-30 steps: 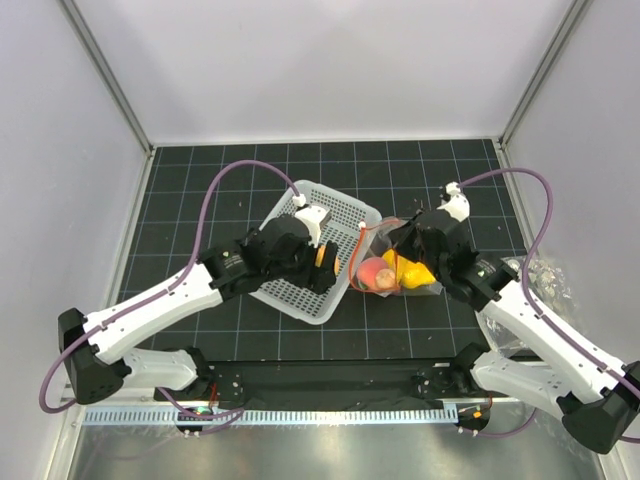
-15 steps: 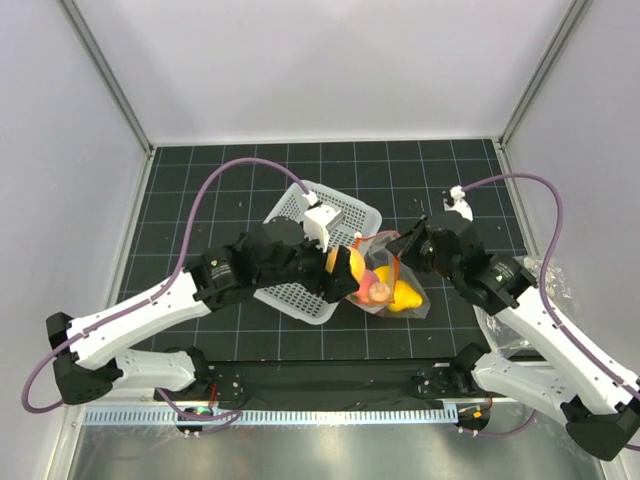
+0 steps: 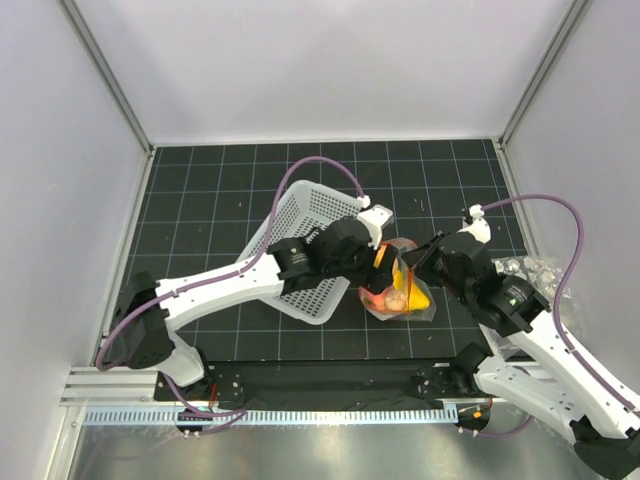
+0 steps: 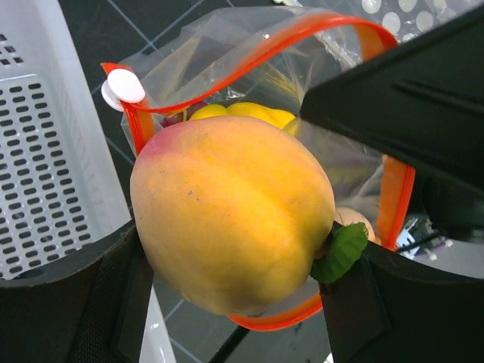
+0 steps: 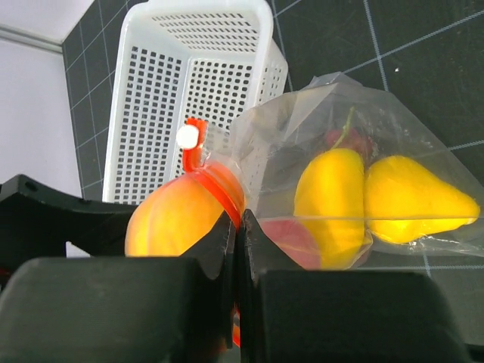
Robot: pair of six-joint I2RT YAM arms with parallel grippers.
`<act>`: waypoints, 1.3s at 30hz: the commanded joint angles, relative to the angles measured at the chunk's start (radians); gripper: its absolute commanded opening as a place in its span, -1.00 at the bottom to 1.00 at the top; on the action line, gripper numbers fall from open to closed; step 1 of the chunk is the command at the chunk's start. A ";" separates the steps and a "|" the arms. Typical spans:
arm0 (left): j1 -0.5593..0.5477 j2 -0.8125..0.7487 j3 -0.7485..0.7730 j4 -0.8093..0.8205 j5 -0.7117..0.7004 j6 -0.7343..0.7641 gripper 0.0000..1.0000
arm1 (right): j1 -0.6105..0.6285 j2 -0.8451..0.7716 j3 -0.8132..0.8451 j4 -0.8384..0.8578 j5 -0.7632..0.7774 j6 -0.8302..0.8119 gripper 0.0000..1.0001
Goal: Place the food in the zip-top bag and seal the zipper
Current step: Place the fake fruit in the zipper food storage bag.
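Note:
My left gripper (image 4: 236,291) is shut on a yellow-orange fruit (image 4: 234,212) with a green leaf and holds it at the open mouth of the zip-top bag (image 4: 227,64). The red-orange zipper (image 4: 265,41) rings the fruit, and its white slider (image 4: 125,85) is at the left. My right gripper (image 5: 239,227) is shut on the zipper strip (image 5: 227,193) and holds the mouth up. Inside the bag (image 5: 355,121) lie a yellow pear (image 5: 412,200), a second yellow piece (image 5: 329,197), a pink-red peach (image 5: 291,242) and dark red grapes (image 5: 340,138). In the top view the bag (image 3: 400,295) lies between both grippers.
The white perforated basket (image 3: 300,225) stands tilted just left of the bag, under my left arm; it also shows in the right wrist view (image 5: 189,83). A clear sheet with white dots (image 3: 535,270) lies at the right.
My left arm has swung right from the basket, carrying the yellow-orange fruit to the bag's mouth. The basket has stayed where it was. My right gripper, still on the bag, has drifted slightly right.

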 commanded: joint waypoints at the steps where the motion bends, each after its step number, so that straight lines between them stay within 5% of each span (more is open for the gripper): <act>1: -0.003 0.060 0.079 0.080 -0.033 0.020 0.17 | 0.004 -0.022 -0.014 0.030 0.057 0.020 -0.99; 4: -0.003 0.108 0.114 0.081 -0.027 0.020 0.25 | 0.004 -0.035 -0.031 0.042 0.074 0.026 -0.99; 11: -0.005 0.204 0.196 0.034 -0.040 0.015 0.99 | 0.004 -0.073 -0.046 0.022 0.162 0.032 -0.98; 31: -0.006 0.072 0.200 -0.146 -0.063 -0.014 0.98 | 0.004 -0.113 -0.049 0.014 0.213 0.023 -0.99; 39: -0.008 0.137 0.253 -0.130 0.030 -0.066 0.24 | 0.004 -0.108 -0.049 0.022 0.209 0.024 -0.99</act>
